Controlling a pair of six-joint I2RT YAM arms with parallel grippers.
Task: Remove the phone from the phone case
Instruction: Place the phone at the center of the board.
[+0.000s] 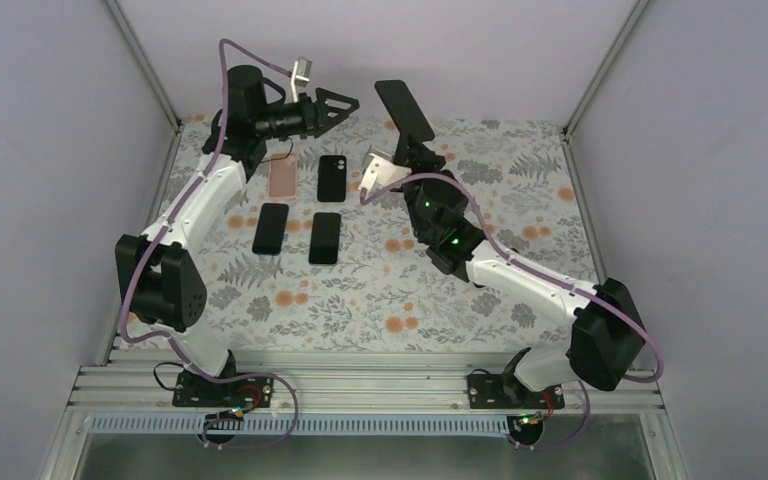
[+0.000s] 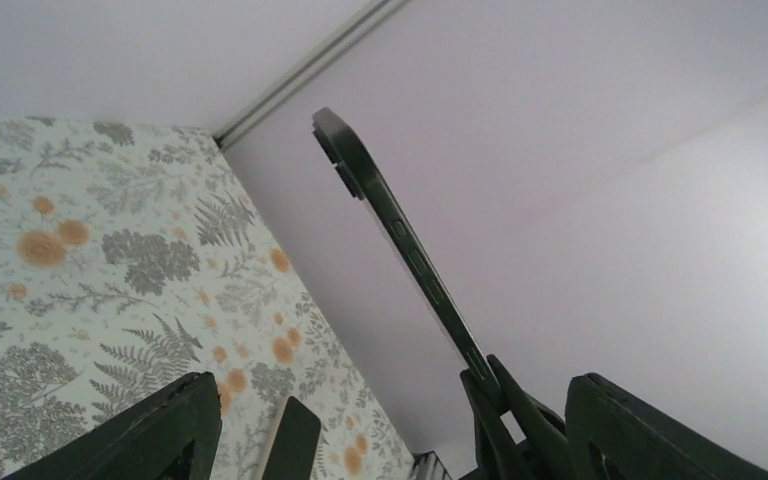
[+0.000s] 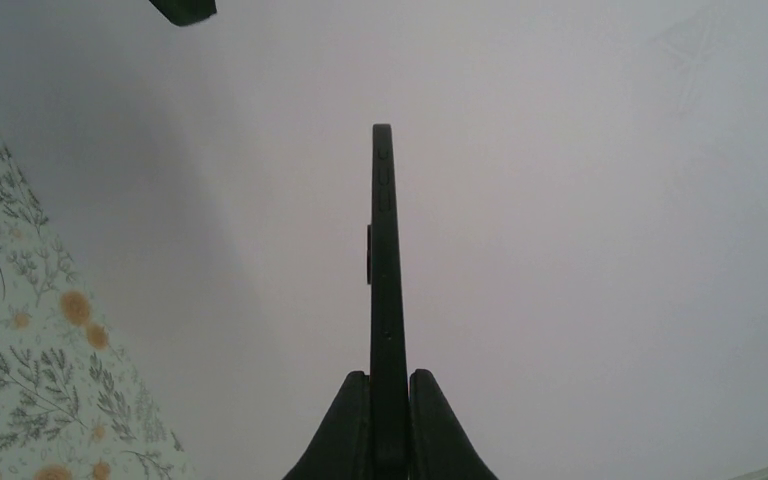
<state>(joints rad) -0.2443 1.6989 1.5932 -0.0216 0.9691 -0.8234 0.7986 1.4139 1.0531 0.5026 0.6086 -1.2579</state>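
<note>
My right gripper [image 1: 415,140] is shut on the lower end of a black phone in its phone case [image 1: 405,108] and holds it up above the back of the table. In the right wrist view the phone [image 3: 384,260] stands edge-on and upright between the two fingers of that gripper [image 3: 388,385]; side buttons and a camera bump show. I cannot tell the case from the phone. My left gripper [image 1: 335,103] hovers open just left of the phone. In the left wrist view the phone [image 2: 400,240] slants up between its spread fingers [image 2: 160,430], apart from both.
On the floral tablecloth [image 1: 380,290] lie a pink case [image 1: 283,175] and three black phones or cases [image 1: 332,177], [image 1: 271,228], [image 1: 325,237]. Pale walls with metal corner posts [image 1: 145,60] close in the back and both sides.
</note>
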